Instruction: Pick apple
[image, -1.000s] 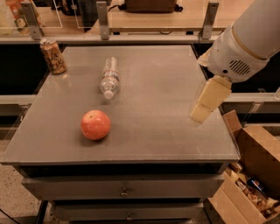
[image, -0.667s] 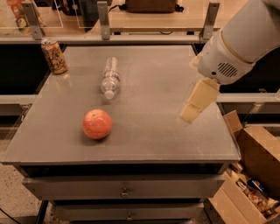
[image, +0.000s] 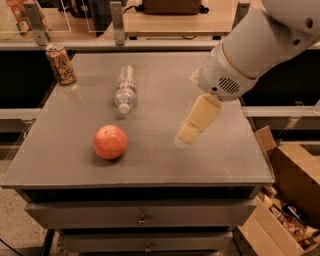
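Risk in the camera view centres on the gap between the gripper (image: 187, 134) and the apple (image: 110, 142). The gripper hangs over the table (image: 225, 165), a little right of the frame's centre, tilted so its pale tip points down and to the left; whether it is open or closed cannot be told from this angle. The apple sits on the grey tabletop, left of centre and toward the lower edge, apart from the gripper and touching nothing else.

Being round, the apple would probably roll if it were nudged off-centre rather than straddled. The table's front edge lies just below it in the frame, so a push that way could send it to the floor. Coming down too low would likely drive the tip into the tabletop. Closing too high on the smooth curved skin could squeeze the fruit out.

A clear plastic bottle (image: 125, 89) lies on its side above the apple, cap end toward it. A wide sweep of the white arm (image: 260, 45) might clip the bottle and set it rolling too. The drink can (image: 60, 63) stands upright in the upper left, well apart, and looks safe. As the bulky arm crosses leftward it may also block the camera's sight of the apple, making the final alignment harder to judge
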